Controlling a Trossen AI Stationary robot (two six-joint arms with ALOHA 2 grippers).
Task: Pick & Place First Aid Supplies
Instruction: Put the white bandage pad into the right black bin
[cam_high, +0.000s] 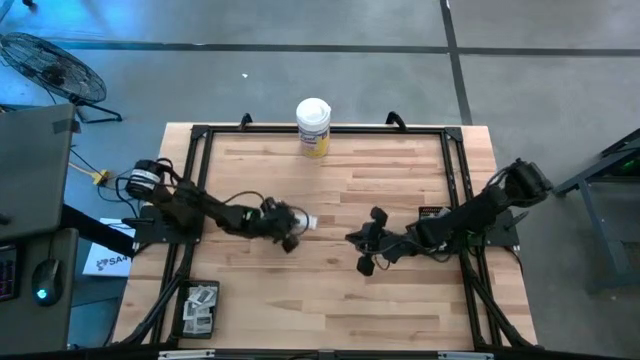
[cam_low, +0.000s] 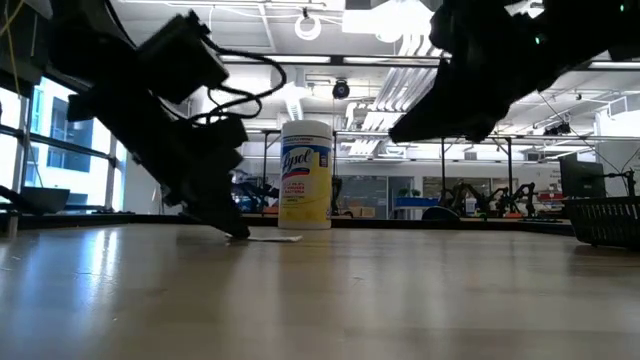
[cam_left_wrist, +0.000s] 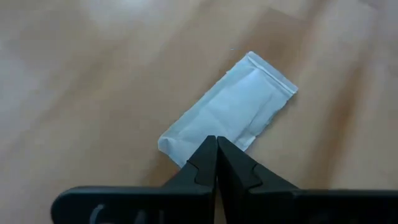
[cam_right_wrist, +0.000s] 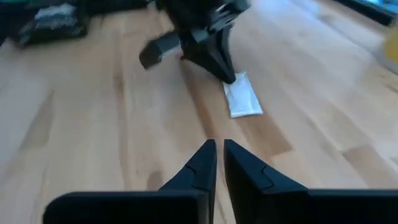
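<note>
Pinching one end of the white packet (cam_left_wrist: 229, 109) near the worktop (cam_high: 400, 180) centre, the clenched left claw (cam_high: 294, 224) could lose it; the right claw (cam_high: 365, 250), nearly clenched and empty, moves near the centre too.

The table (cam_high: 330, 290) is made of light wood boards. It stands on a gray floor (cam_high: 300, 25) with dark lines across it. A round black fan (cam_high: 50, 65) sits at about 10 o'clock from the table. Bright lamps (cam_low: 400, 15) shine on the ceiling. Big windows (cam_low: 50, 150) let in daylight at the room's side.
</note>
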